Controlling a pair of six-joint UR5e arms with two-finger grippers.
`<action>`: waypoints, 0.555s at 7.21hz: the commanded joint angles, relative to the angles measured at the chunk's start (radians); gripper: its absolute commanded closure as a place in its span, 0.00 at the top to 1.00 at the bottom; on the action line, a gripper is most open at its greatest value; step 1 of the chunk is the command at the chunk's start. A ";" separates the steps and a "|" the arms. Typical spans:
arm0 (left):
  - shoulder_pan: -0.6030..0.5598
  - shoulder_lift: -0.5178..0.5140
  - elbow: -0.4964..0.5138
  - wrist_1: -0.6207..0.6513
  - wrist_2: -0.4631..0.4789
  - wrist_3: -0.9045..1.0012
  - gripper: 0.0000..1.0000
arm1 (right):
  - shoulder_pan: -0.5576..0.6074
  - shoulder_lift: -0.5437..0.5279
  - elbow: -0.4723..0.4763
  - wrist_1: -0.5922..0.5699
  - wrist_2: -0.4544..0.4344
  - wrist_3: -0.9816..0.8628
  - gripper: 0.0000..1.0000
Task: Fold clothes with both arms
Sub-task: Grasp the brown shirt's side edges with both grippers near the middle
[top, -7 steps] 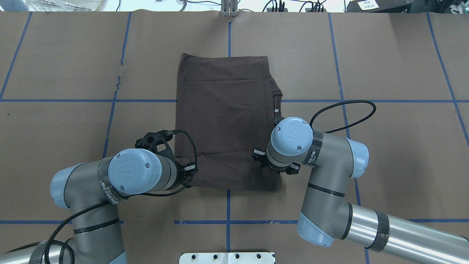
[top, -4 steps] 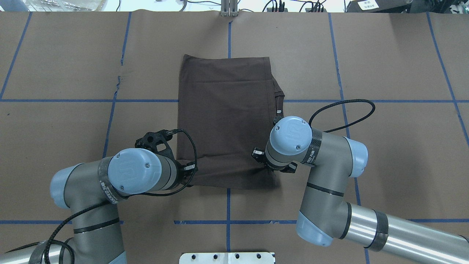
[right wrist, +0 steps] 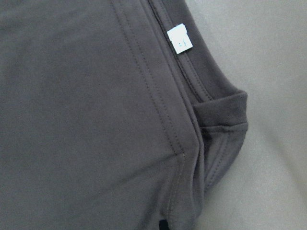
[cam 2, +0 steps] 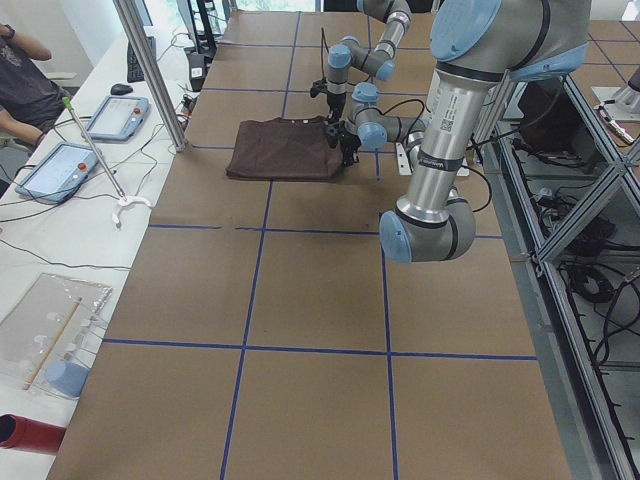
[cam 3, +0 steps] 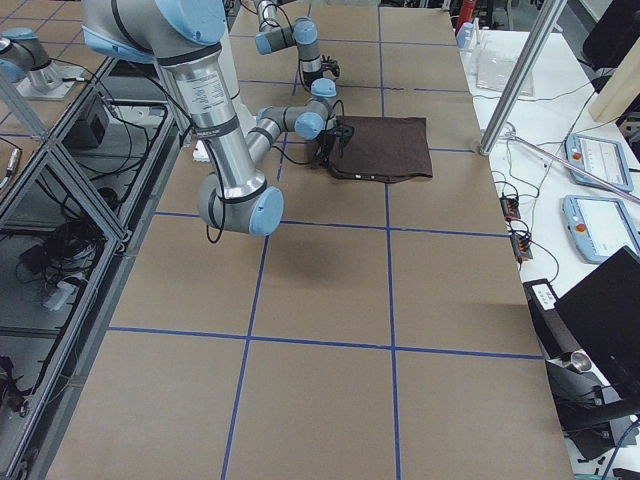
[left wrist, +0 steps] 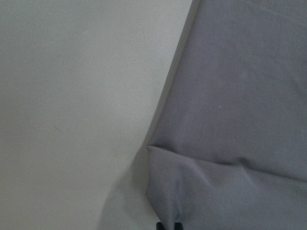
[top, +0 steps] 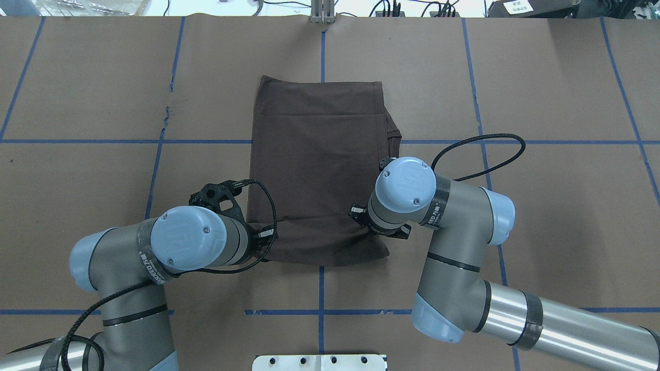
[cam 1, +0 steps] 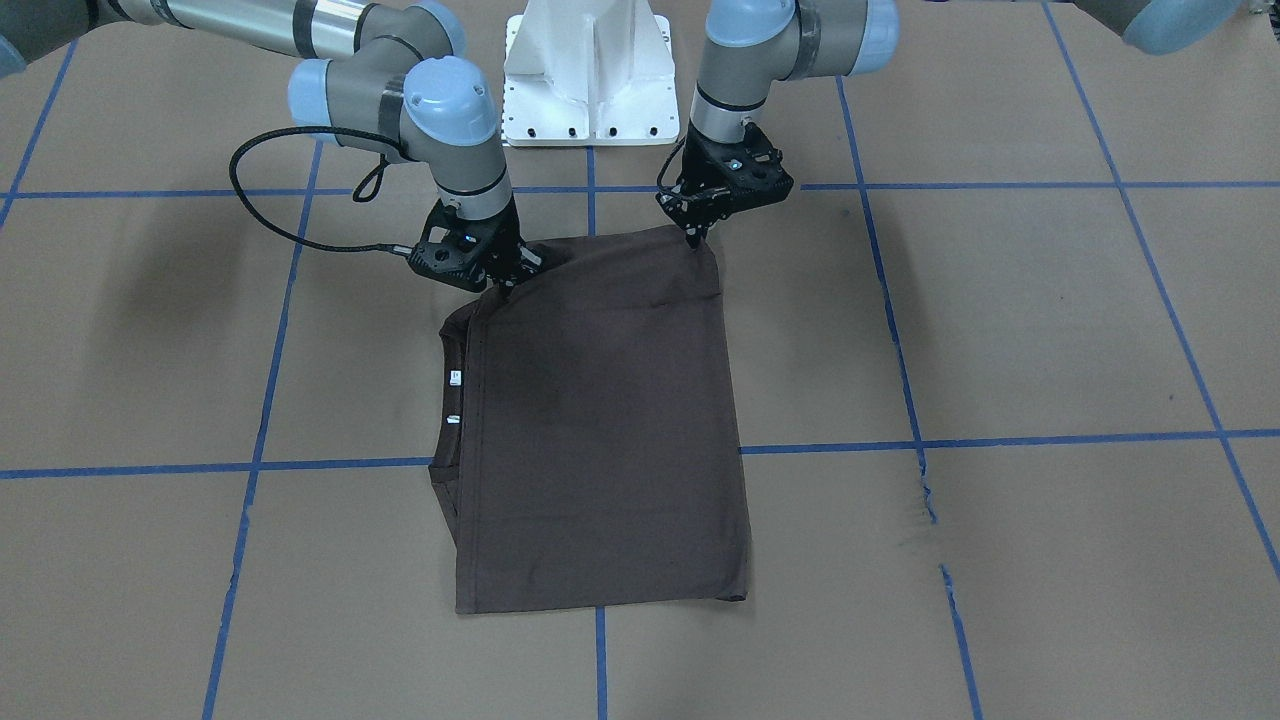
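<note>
Pinching the two corners nearest the robot's base, we have the dark brown T-shirt (top: pixel 314 170) in hand at both ends of its near edge. It lies on the table (top: pixel 541 77) as a tall folded rectangle, centred between the arms and flat except where that edge lifts. The left gripper (cam 1: pixel 697 238) has its fingers pressed together on one corner. The right gripper (cam 1: pixel 507 282) nips the other, on the collar side, where we judge the pinch mostly from the cloth rising to its tip.

The fabric looks thin, soft and light, so we expect it to droop and drag rather than hold a shape. It should follow wherever both corners go, but the layers could slide apart if one corner travels ahead of the other. The corners seem to us the right hold, since taking them through all the layers keeps the edge straight for carrying it over to the far edge.

The front-facing view shows both grippers on the cloth, which the overhead view hides beneath the wrist joints. The left wrist view shows a small tent of fabric drawn up to the closed tips. Only the right wrist view gives the ribbed collar (right wrist: pixel 211 91), its stitching and a white neck tag (right wrist: pixel 180 38) close up.
</note>
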 commanded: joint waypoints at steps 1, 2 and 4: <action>0.004 0.007 -0.025 0.005 -0.001 -0.002 0.00 | 0.006 -0.011 0.062 0.000 0.002 0.002 0.00; 0.024 0.010 -0.066 0.013 -0.001 -0.008 0.00 | 0.008 -0.018 0.083 0.000 0.021 -0.001 0.00; 0.108 0.012 -0.187 0.143 -0.001 -0.015 0.00 | 0.008 -0.075 0.186 0.000 0.080 -0.004 0.00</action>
